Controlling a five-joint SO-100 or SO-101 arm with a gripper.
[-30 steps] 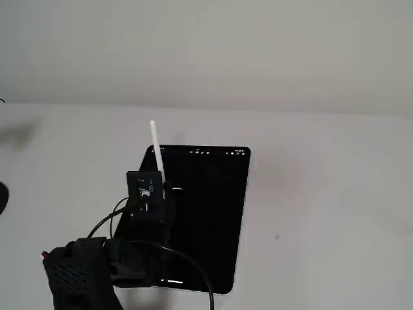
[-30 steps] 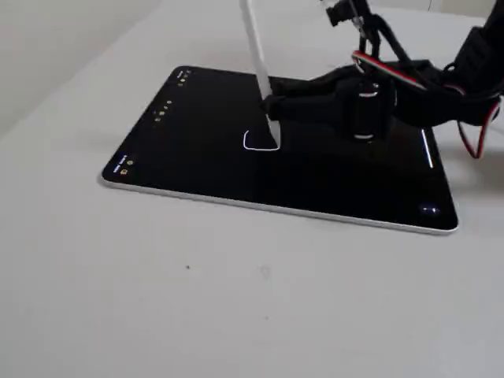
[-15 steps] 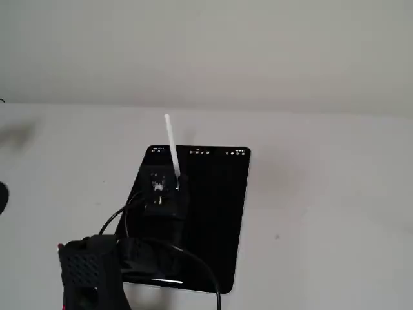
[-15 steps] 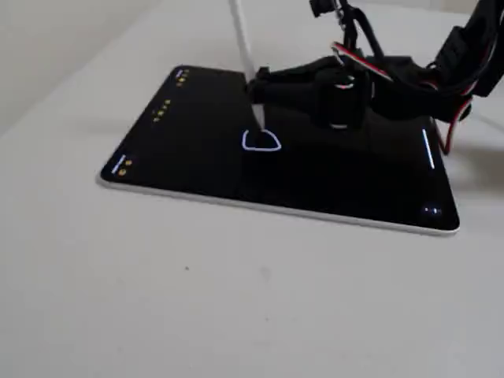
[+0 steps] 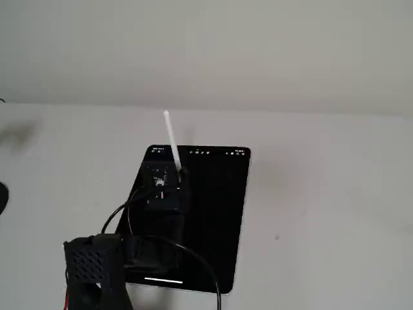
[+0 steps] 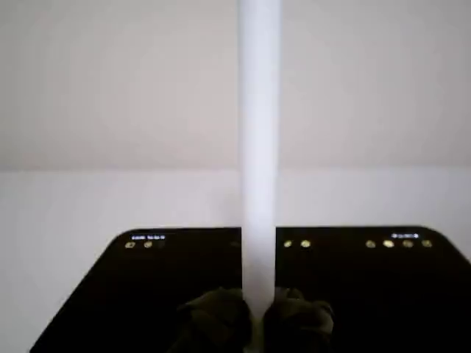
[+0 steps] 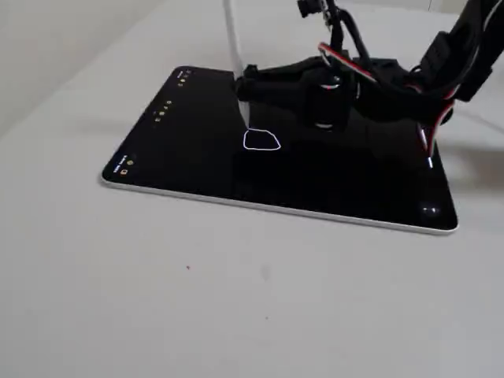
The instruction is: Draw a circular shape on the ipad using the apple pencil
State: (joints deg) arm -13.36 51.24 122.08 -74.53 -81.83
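Observation:
The ipad (image 7: 189, 153) lies flat on the white table, its black screen lit. Near the screen's middle is the circular shape (image 7: 261, 140), a small closed white outline with one pointed corner. My gripper (image 7: 246, 85) is shut on the apple pencil (image 7: 233, 43), which stands nearly upright. Its tip is at the shape's upper left edge; contact with the glass cannot be judged. From the front fixed view the apple pencil (image 5: 171, 137) rises above my gripper (image 5: 179, 175) over the ipad (image 5: 219, 213). In the wrist view the apple pencil (image 6: 259, 147) runs up between my fingers (image 6: 221, 320).
A row of small toolbar icons (image 7: 164, 109) runs along the ipad's far short edge. The arm's black body and cables (image 7: 394, 75) hang over the ipad's right part in the side fixed view. A white wall (image 5: 206, 51) stands behind the table.
The outline went from an open curve to a closed loop. My gripper and the pencil moved toward the toolbar end, and the tip now sits at the loop's upper left.

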